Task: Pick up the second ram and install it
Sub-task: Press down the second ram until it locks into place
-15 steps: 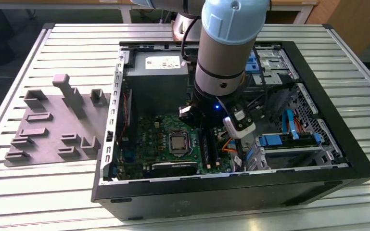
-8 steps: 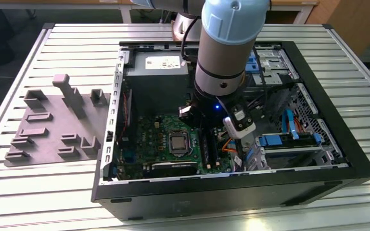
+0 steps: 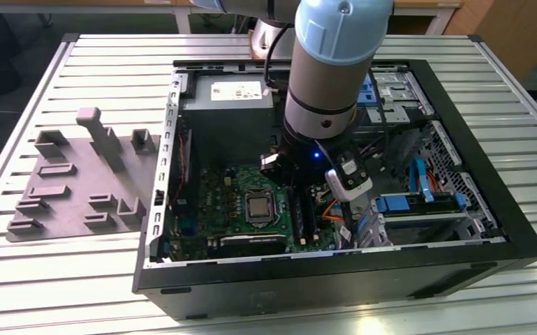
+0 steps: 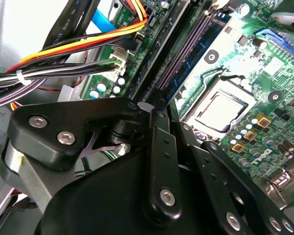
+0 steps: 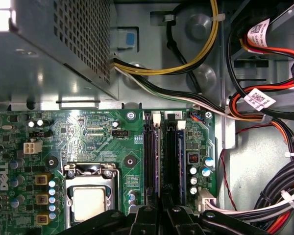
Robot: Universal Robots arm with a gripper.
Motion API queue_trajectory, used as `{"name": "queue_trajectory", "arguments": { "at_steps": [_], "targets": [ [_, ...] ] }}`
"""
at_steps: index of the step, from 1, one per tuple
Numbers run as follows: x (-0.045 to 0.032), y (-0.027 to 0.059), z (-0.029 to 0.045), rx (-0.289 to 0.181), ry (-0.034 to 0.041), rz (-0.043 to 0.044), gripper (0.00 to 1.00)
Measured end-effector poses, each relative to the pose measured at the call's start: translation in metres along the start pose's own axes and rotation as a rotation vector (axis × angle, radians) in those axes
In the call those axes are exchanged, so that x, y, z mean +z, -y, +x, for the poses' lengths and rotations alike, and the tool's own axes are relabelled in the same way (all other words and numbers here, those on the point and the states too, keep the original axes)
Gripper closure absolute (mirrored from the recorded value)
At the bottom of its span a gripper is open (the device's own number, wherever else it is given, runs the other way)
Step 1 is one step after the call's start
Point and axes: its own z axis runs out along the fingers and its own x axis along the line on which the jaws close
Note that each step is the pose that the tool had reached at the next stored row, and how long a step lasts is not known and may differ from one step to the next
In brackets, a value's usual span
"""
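In the exterior view my gripper (image 3: 295, 187) reaches down into the open computer case (image 3: 343, 283), over the memory sockets to the right of the processor. Both wrist views show the black fingers drawn close together at the near end of the sockets, gripper (image 4: 156, 105) (image 5: 160, 208). From between them the second ram (image 5: 168, 161) (image 4: 164, 49) runs away edge-on as a thin dark strip, lined up with a socket. I cannot tell how deep it sits. The socket beside it (image 5: 157, 156) shows bare purple contacts.
The processor (image 5: 90, 203) lies next to the sockets. Thick cable bundles (image 5: 284, 196) crowd the sockets' other side, and the power supply box (image 5: 63, 44) stands behind the processor's side of the board. A grey fixture plate (image 3: 72, 181) with blocks rests on the slatted table, at the exterior view's left.
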Motion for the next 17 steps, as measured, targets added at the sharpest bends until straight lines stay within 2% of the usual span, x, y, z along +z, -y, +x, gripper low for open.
{"name": "queue_trajectory", "arguments": {
  "at_steps": [17],
  "targets": [
    [0.0003, -0.0001, -0.0010, -0.008, -0.0011, 0.0002, 0.86]
  ]
}}
